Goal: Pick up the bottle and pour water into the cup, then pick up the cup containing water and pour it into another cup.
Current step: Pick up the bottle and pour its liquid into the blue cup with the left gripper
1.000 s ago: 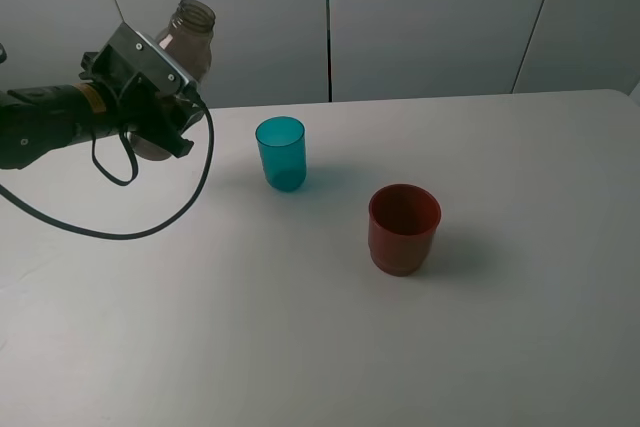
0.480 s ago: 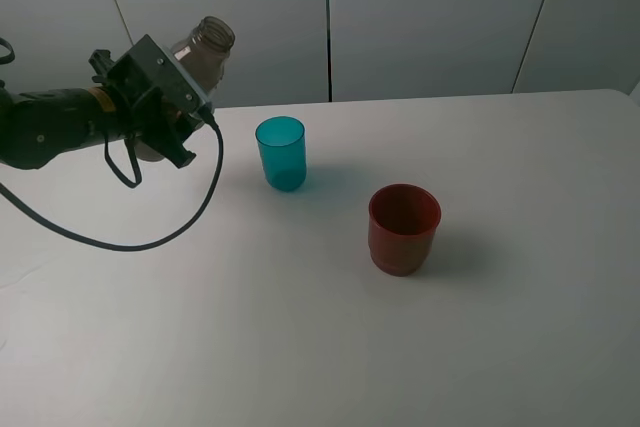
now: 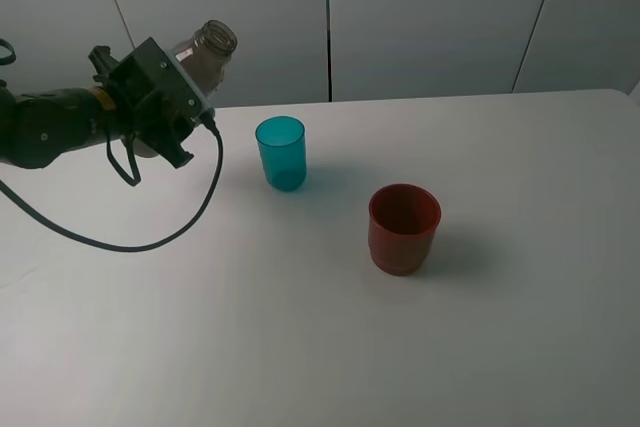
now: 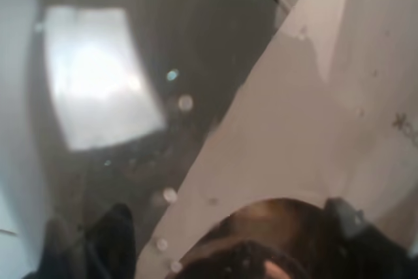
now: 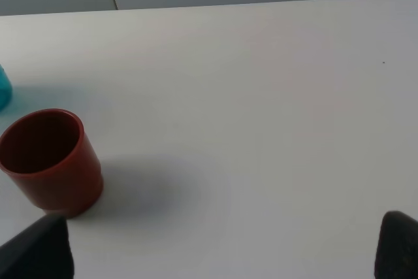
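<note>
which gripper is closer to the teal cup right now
left. the left gripper, holding the bottle, is raised just left of the teal cup; the right gripper is farther off, past the red cup.

Matte black left arm [image 3: 45,127], rounded and tubular, ringed by a narrow yellow band [image 3: 97,97] near the wrist. Boxy dark-grey camera housing [image 3: 160,82] at its end, with small pale dots at the corners. Thin black cable [image 3: 150,240] trailing in a loose loop. Of the right gripper [image 5: 215,249], just two dark, blurred jaws.
</note>
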Controlling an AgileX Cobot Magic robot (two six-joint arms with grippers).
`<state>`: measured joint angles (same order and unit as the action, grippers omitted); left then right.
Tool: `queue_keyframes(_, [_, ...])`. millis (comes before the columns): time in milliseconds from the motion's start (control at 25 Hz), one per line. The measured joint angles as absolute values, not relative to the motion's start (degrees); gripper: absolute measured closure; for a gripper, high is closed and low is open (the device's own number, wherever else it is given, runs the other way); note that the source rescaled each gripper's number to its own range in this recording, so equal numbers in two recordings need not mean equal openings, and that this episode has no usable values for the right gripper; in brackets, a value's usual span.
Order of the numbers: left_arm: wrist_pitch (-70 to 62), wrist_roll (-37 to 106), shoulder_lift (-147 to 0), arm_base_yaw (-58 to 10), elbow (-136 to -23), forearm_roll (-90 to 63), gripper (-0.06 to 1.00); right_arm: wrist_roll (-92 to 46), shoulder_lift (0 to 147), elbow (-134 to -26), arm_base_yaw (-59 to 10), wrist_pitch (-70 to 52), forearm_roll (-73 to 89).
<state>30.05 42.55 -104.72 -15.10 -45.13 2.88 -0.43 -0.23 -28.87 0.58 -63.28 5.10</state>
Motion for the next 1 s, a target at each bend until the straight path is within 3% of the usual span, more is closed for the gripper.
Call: queue_keyframes(1000, [23.8,60.6,-105.2,-16.3,-45.2,1.3,0.94,-0.4,-0.2,-28.9,0.6,-63.3,5.1])
